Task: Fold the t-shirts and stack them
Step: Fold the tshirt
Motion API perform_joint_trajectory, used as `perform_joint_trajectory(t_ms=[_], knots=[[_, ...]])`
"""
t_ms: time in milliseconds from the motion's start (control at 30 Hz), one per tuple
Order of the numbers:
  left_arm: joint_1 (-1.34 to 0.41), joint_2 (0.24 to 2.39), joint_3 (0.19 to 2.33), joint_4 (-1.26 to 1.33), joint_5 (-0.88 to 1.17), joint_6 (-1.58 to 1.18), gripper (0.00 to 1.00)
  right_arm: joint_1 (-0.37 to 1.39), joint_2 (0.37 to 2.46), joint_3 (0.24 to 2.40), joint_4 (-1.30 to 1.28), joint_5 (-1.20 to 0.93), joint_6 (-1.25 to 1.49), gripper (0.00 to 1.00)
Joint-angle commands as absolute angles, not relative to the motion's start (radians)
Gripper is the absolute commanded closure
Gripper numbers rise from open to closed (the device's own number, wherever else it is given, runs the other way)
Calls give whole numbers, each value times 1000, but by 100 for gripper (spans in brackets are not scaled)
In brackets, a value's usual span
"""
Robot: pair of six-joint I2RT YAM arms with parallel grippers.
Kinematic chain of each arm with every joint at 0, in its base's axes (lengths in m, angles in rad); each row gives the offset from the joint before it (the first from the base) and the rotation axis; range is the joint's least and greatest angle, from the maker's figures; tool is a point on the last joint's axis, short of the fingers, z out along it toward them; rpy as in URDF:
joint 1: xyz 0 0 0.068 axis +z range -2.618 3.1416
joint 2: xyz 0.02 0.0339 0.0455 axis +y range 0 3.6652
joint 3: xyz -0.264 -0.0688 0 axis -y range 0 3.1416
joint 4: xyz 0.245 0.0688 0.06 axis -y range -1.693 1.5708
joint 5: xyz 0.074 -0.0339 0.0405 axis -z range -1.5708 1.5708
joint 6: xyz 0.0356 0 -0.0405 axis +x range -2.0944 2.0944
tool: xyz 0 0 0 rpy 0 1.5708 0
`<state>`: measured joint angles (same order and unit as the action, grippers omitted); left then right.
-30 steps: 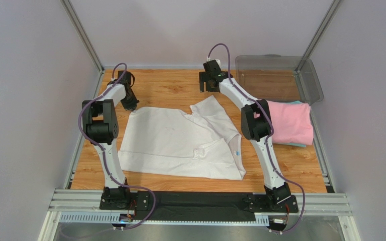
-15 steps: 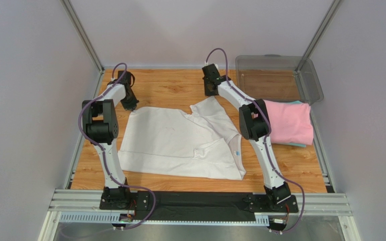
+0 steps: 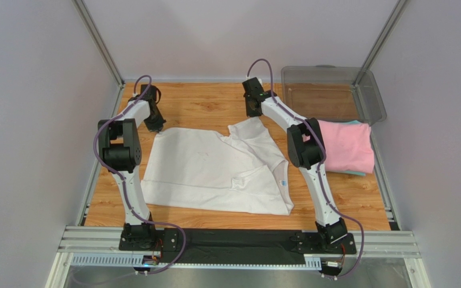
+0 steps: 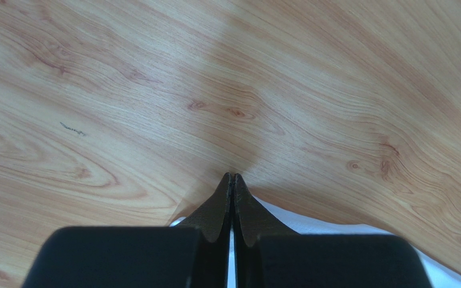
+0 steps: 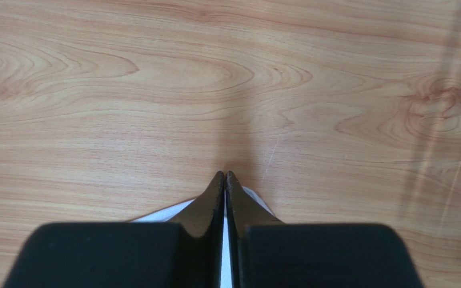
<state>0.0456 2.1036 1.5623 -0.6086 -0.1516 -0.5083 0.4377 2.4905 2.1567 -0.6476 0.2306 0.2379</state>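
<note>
at upper centre the right gripper (image 3: 253, 110) has dipped, jaws pinching the far tip of the white t-shirt (image 3: 215, 171) spread mid-frame — the left gripper (image 3: 155, 125) pinches its upper-left corner — ready to fold.

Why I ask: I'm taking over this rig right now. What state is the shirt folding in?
Left gripper: shut at the far left corner of the white t-shirt; whether it pinches cloth is unclear.
Right gripper: shut at the far tip of that shirt's folded-over flap; same doubt.
Things: white t-shirt spread in the middle, partly folded; pink t-shirt folded at the right, on a teal t-shirt showing only an edge.
Done: pink folded and stacked.
To do: finish folding the white one, then stack it on the pink.
</note>
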Motion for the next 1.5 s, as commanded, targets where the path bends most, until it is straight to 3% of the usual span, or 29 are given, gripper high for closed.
perform_joint_trajectory(t_ms=[0, 367, 633, 667, 733, 767, 833, 900, 1067, 1133, 1167, 1233, 1300, 1467], knots=[[48, 2077, 1560, -615, -160, -495, 100, 440, 2465, 2141, -710, 193, 238, 100], [49, 2069, 1559, -618, -173, -494, 100, 426, 2447, 2240, -632, 301, 161, 100], [51, 2069, 1559, -617, -172, -491, 100, 387, 2430, 2261, -630, 172, 129, 100], [51, 2066, 1559, -617, -173, -492, 100, 385, 2421, 2220, -624, 144, 133, 97], [51, 2069, 1559, -615, -173, -491, 100, 387, 2404, 2180, -611, 59, 127, 76], [51, 2069, 1559, -617, -170, -491, 100, 387, 2404, 2165, -614, 39, 127, 70], [49, 2069, 1559, -614, -166, -492, 100, 387, 2407, 2152, -621, 29, 126, 71], [49, 2071, 1559, -615, -166, -492, 100, 387, 2408, 2128, -626, 18, 126, 59], [51, 2072, 1560, -614, -161, -495, 100, 387, 2421, 2106, -637, -24, 127, 58], [51, 2072, 1560, -615, -161, -494, 100, 388, 2424, 2100, -640, -34, 133, 61], [52, 2071, 1560, -617, -161, -494, 100, 388, 2425, 2095, -643, -32, 133, 77], [52, 2074, 1562, -615, -161, -495, 100, 388, 2424, 2086, -646, -12, 141, 93], [51, 2072, 1560, -615, -161, -497, 100, 388, 2419, 2082, -649, -3, 144, 99], [51, 2074, 1560, -615, -160, -495, 100, 388, 2401, 2095, -624, 66, 127, 100]])
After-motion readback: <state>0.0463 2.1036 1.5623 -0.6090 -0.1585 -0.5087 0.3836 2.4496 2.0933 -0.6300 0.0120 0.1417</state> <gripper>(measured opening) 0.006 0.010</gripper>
